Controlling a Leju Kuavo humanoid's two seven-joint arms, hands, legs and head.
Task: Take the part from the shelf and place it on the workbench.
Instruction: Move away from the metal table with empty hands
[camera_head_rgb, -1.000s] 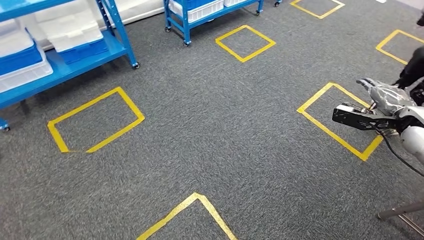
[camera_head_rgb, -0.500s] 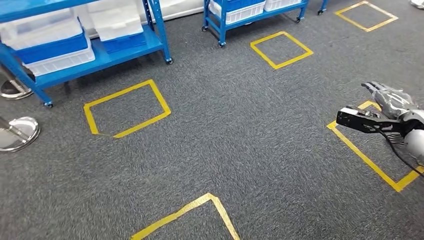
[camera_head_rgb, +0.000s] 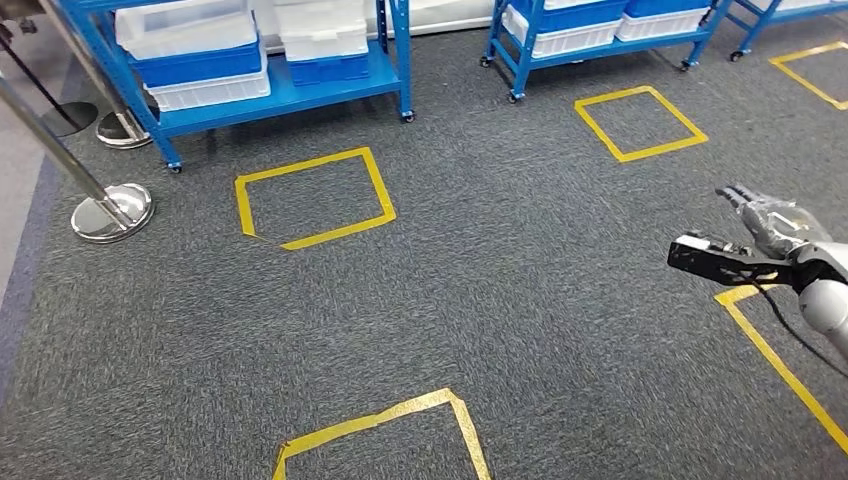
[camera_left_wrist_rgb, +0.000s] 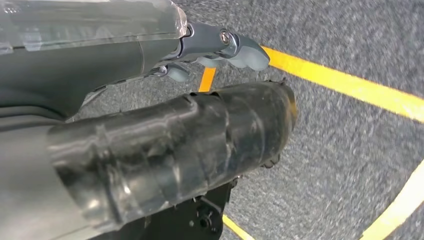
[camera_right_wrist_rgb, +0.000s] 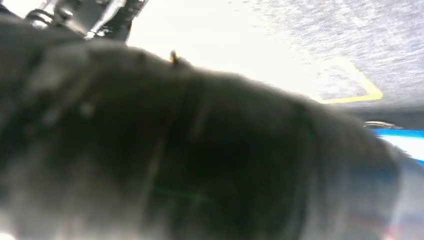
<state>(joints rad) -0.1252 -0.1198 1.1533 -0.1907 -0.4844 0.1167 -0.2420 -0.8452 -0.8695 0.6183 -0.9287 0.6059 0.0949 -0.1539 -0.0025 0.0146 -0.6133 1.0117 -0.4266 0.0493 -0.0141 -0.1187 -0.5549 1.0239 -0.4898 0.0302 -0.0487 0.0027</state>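
Note:
Three blue wheeled shelves stand at the back in the head view. The left shelf carries white and blue bins; the middle shelf holds more of them. I cannot make out a single part among them. My right hand is held out over the carpet at the right edge, silver fingers stretched forward with nothing in them, a black bracket at its wrist. My left hand hangs above the carpet, its fingers loose and empty. The right wrist view is a dark blur.
Grey carpet bears yellow tape squares: one in front of the left shelf, one by the middle shelf, one near me, one under my right arm. Chrome post bases stand at the far left.
The whole picture has swung, so the camera has turned left: the shelves have slid right and come fuller into view, and the posts have appeared. My right hand has moved a little lower.

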